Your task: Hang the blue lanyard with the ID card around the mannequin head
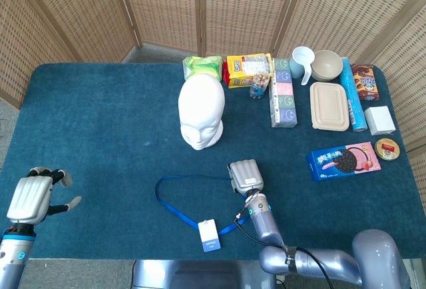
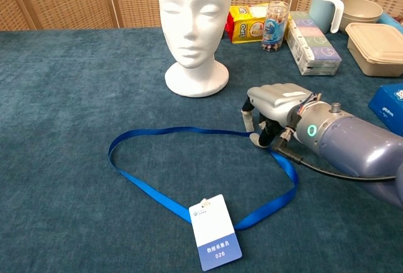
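Currently the right robot hand (image 2: pixel 275 106) presses fingertips onto the blue lanyard (image 2: pixel 189 129), apparently pinching it; left robot hand (image 1: pixel 30 196) open near the table's (image 1: pixel 113 116) front-left corner.

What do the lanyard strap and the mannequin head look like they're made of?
Lanyard: thin, flat, blue woven or satin ribbon, likely polyester; it lies limp in a loop with a slight sheen. Mannequin head: matte white with a faintly grainy surface, probably foam, though painted plastic can't be ruled out.
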`<action>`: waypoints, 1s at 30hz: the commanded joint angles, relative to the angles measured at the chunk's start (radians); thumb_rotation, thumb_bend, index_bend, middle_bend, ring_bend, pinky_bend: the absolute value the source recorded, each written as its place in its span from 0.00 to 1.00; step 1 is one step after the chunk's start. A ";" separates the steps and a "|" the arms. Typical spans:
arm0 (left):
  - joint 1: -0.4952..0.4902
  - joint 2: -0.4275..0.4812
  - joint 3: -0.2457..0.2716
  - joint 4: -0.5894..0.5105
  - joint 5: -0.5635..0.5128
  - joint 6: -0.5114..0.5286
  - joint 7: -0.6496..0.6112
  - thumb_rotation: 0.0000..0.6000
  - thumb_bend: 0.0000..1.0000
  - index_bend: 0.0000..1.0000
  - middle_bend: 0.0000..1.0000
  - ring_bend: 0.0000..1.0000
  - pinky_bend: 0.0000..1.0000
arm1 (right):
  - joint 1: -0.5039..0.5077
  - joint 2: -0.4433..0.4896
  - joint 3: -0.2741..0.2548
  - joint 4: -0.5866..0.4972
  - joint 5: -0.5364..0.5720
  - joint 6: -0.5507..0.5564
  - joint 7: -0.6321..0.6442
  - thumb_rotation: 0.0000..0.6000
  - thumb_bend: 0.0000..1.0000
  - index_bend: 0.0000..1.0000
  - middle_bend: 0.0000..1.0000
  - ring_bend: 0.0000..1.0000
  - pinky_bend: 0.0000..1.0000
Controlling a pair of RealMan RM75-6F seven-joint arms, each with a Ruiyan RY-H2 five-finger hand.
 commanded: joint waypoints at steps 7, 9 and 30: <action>-0.048 -0.004 -0.026 0.006 -0.044 -0.053 0.068 0.83 0.18 0.53 0.56 0.56 0.55 | -0.005 0.017 0.001 -0.033 -0.012 0.011 0.014 1.00 0.50 0.58 0.99 1.00 1.00; -0.070 -0.008 -0.034 0.011 -0.055 -0.078 0.094 0.82 0.18 0.53 0.61 0.62 0.61 | -0.005 0.020 0.002 -0.039 -0.014 0.012 0.018 1.00 0.50 0.58 0.99 1.00 1.00; -0.360 -0.247 -0.118 0.125 -0.318 -0.360 0.346 0.81 0.20 0.53 1.00 1.00 1.00 | -0.014 0.038 -0.011 -0.088 -0.028 0.019 0.050 1.00 0.50 0.59 0.99 1.00 1.00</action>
